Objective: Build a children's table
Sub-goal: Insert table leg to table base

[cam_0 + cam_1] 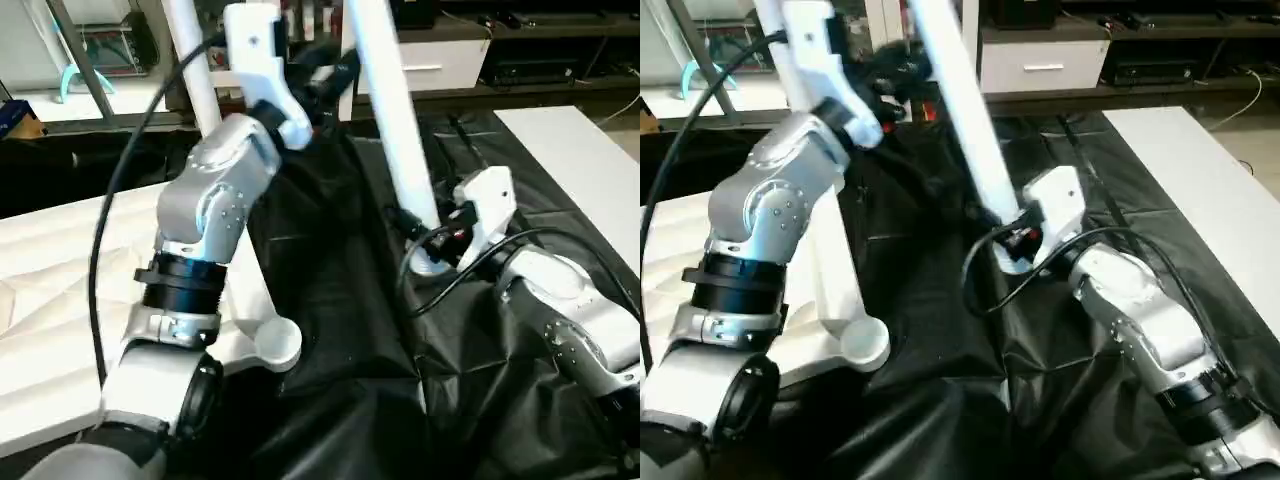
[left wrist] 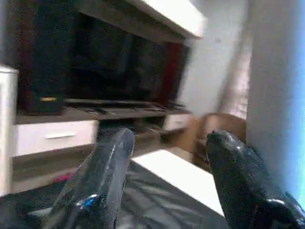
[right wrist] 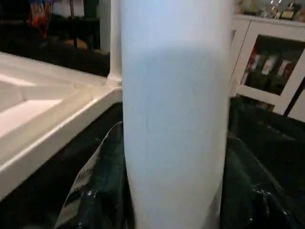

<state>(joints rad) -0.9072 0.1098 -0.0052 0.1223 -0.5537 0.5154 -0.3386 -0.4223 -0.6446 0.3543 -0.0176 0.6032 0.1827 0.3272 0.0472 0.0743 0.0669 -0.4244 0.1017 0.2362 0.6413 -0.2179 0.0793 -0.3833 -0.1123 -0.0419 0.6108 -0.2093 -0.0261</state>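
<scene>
The children's table top [image 1: 60,300] lies upside down on the left, ribs up, with a round corner socket [image 1: 277,343] near the front. One white leg [image 1: 192,70] stands upright in a far socket. A second leg [image 1: 398,130] slants up over the black cloth. My right gripper [image 1: 424,236] is shut on its lower end, and in the right wrist view this leg [image 3: 174,119] fills the gap between the fingers [image 3: 93,191]. My left gripper [image 2: 169,143] is raised high, open and holding nothing, just beside the slanted leg's upper part [image 2: 276,95].
Black cloth [image 1: 330,300] covers the work surface. A white flat board [image 1: 575,165] lies at the right. A low cabinet with a white drawer [image 1: 445,62] stands behind. A black cable [image 1: 110,200] loops beside my left forearm.
</scene>
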